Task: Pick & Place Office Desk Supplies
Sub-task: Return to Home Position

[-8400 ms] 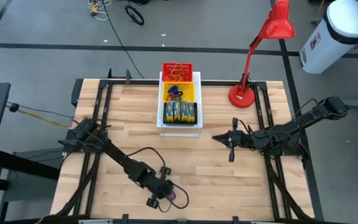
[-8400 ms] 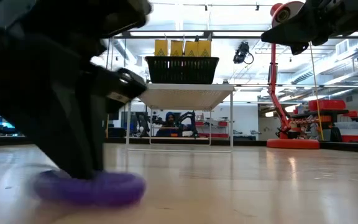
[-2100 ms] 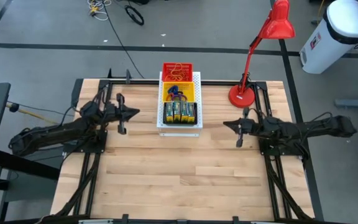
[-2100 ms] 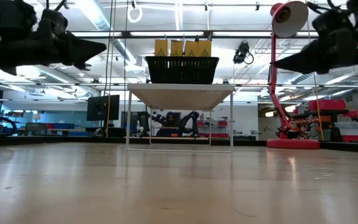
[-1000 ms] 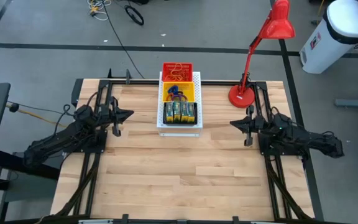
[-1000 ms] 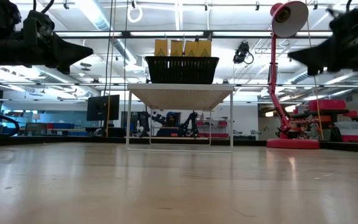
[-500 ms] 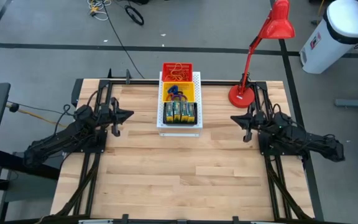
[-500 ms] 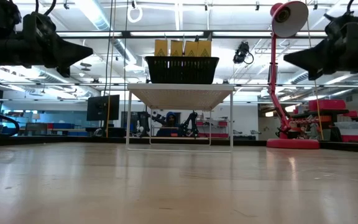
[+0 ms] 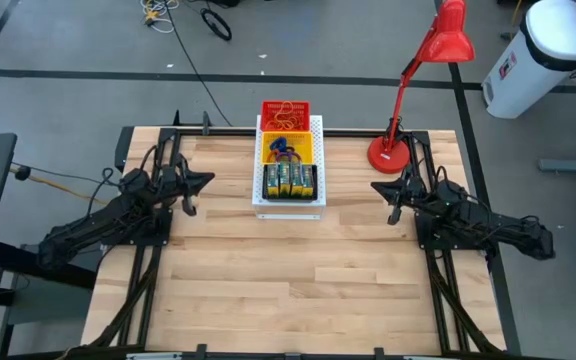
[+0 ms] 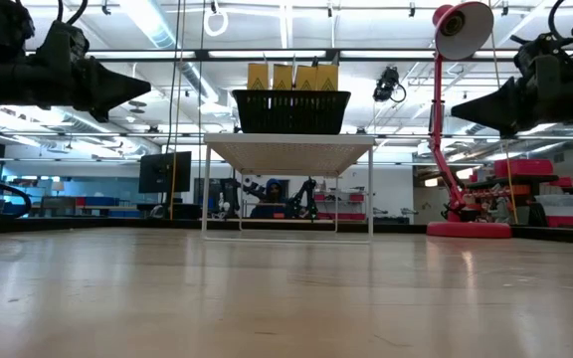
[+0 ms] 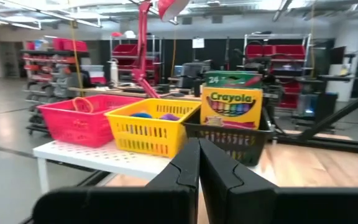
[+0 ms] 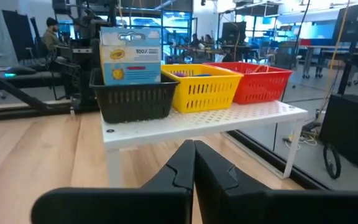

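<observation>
Crayon boxes [image 9: 288, 180] stood in the black bin [image 11: 229, 142] on the shelf [image 9: 317, 128]
Left gripper [image 9: 204, 181] and right gripper [image 9: 378, 188] flanked them, well apart; both pairs of fingers [image 11: 185, 171] were pressed together (holding nothing)

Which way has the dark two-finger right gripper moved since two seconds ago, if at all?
Yes. In the high view the right gripper has shifted up the picture and slightly right, closer to the red desk lamp's round base.
</observation>
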Motion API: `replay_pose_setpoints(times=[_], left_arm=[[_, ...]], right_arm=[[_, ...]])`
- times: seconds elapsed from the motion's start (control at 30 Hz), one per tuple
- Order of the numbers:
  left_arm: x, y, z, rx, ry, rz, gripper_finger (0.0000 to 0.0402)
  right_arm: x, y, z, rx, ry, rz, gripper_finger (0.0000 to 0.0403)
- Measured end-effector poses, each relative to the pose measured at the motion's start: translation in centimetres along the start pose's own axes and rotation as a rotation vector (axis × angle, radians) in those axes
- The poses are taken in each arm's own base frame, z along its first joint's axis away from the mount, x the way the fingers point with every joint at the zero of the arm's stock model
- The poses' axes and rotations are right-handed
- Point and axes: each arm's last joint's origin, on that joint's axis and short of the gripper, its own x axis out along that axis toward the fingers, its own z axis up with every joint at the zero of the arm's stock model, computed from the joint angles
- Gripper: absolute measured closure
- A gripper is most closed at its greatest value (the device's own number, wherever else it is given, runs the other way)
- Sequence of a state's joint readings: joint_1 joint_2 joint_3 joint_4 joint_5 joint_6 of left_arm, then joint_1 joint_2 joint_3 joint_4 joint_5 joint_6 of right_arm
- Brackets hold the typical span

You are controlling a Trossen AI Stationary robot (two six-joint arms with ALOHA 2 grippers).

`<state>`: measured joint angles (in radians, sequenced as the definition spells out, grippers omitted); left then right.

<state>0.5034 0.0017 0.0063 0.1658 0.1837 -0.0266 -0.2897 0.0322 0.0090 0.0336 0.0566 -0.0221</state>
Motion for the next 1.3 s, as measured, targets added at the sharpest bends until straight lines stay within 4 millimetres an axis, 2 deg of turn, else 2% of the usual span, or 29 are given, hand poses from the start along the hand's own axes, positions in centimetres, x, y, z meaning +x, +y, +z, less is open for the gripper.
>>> replay_pose_setpoints(times=[0.2, 0.4, 0.63, 0.93, 1.3], left_arm=[[0.0, 0.1, -0.5, 0.016, 0.046, 0.044, 0.0393], [0.0, 0.4, -1.3, -0.031, 0.134, 0.123, 0.0393], [0.0, 0.7, -1.5, 0.045, 0.161, 0.241, 0.0393], [0.1, 0.4, -1.5, 0.053, 0.159, 0.127, 0.0393], [0.1, 0.4, -1.5, 0.053, 0.16, 0.129, 0.0393]], right_arm=[[0.0, 0.0, 0.0, 0.006, 0.0, -0.012, 0.0394], [0.0, -0.3, 0.0, -0.028, 0.005, -0.113, 0.0394], [-0.1, -0.6, 0.1, -0.041, 0.0, -0.194, 0.0394], [-0.1, -0.7, 0.1, -0.044, -0.002, -0.227, 0.0394], [-0.1, -0.6, 0.1, -0.043, -0.001, -0.225, 0.0394]])
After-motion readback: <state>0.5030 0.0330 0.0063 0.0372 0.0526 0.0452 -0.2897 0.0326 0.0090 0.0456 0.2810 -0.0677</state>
